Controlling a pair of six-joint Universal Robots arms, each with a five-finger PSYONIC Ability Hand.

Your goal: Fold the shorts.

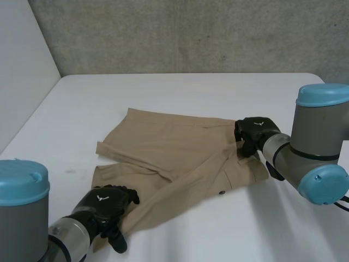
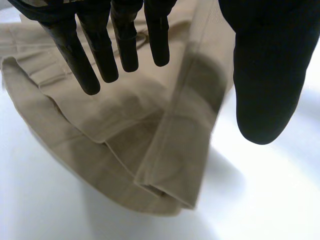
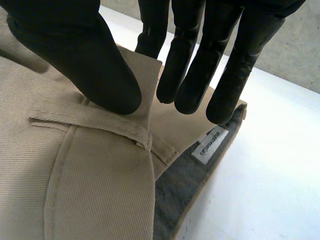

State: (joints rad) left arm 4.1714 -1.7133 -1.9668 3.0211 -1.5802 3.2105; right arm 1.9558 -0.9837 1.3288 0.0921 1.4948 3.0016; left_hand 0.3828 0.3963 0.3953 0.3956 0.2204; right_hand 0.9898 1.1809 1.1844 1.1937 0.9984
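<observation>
**A:** Where are the shorts?

**B:** The tan shorts (image 1: 174, 158) lie spread on the white surface (image 1: 191, 87), about the middle of the frame in the head view. The waistband end is toward the right and the legs toward the lower left. A crease runs across the middle, so they are not lying flat.

**A:** And the hands?

**B:** The right hand (image 1: 253, 132) is at the right of the frame, on the waistband. Its wrist view shows the thumb (image 3: 95, 65) on the outer face of the waistband (image 3: 110, 170). The fingers (image 3: 220, 75) are behind the raised edge, so the cloth is pinched between them. A white label (image 3: 209, 145) sits inside the band, just beside the fingertips. The left hand (image 1: 106, 210) is at the lower left, over the leg hem (image 2: 165, 185). In its wrist view the fingers (image 2: 125, 45) hang straight and the thumb (image 2: 265, 75) stands apart. The hem lies beneath them, so that hand is released and grasps nothing.

**A:** Which step is this?

**B:** I'd judge it the start of a fold. One end is gripped and the other is only being reached for.

**A:** What does the next move call for?

**B:** The left hand probably has to come down and close on the hem, taking every layer there. Then both hands could lift together and lay one half over the other. If it catches only the top layer, the leg underneath may drag and bunch.
</observation>
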